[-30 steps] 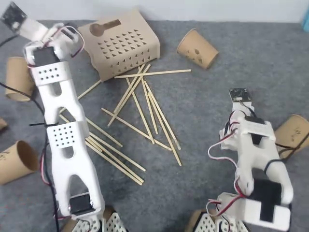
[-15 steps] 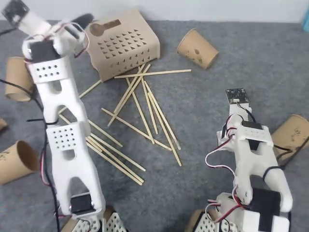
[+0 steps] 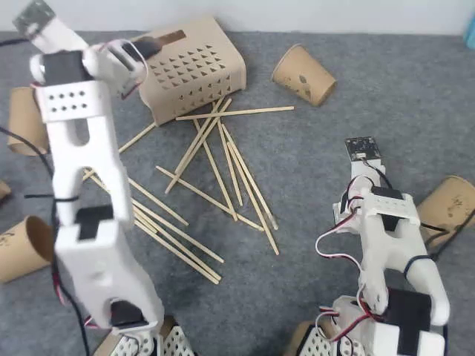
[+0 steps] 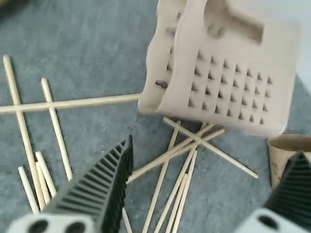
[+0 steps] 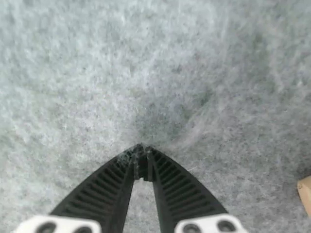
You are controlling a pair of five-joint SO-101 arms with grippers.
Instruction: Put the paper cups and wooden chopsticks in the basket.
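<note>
The beige perforated basket (image 3: 194, 70) lies tipped on its side at the back of the grey mat. Several wooden chopsticks (image 3: 223, 167) are scattered in front of it. Paper cups lie around: one back right (image 3: 303, 74), one far right (image 3: 449, 206), two on the left (image 3: 26, 119) (image 3: 22, 248). My left gripper (image 3: 137, 50) hovers by the basket's left end, open. Its wrist view shows the open left gripper (image 4: 214, 153) above chopsticks (image 4: 182, 165), with the basket (image 4: 223, 82) and a cup (image 4: 286, 155) beyond. My right gripper (image 5: 140, 162) is shut over bare mat.
The right arm (image 3: 386, 230) stands at the front right, close to the far-right cup. A further cup edge (image 3: 4, 189) peeks in at the left border. Open mat lies between the chopstick pile and the right arm.
The left arm has swung its gripper to the right, up to the basket's left end. The right arm shifted slightly, then held still.
</note>
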